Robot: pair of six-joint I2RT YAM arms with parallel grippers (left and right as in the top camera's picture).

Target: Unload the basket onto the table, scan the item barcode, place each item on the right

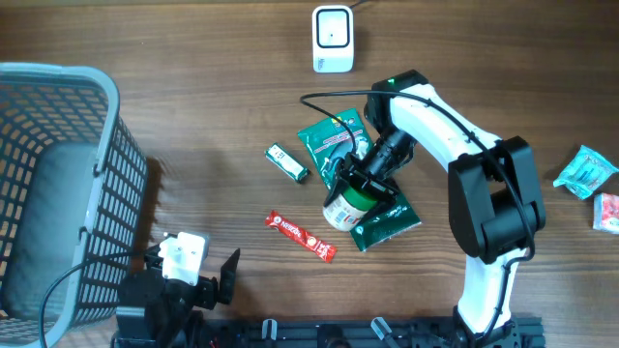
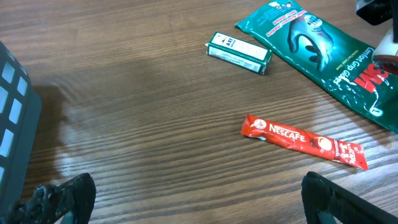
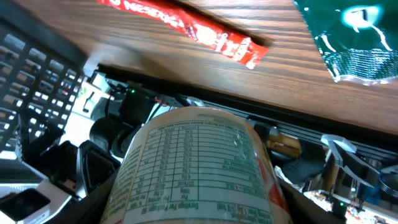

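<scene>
Slippage looks the likeliest trouble, since the right tool [image 1: 356,188] is closed round the smooth can [image 1: 343,210] over the green packets [image 1: 334,140] mid-bench, well apart from the white scanner [image 1: 332,39], and a tilt could spoil the scan; the left tool [image 2: 199,202] gapes wide, empty.

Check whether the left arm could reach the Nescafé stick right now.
Probably yes. The left gripper is open, and only bare tabletop lies between it and the Nescafé stick. The right gripper holds its labelled can farther off, over the green packet.
</scene>
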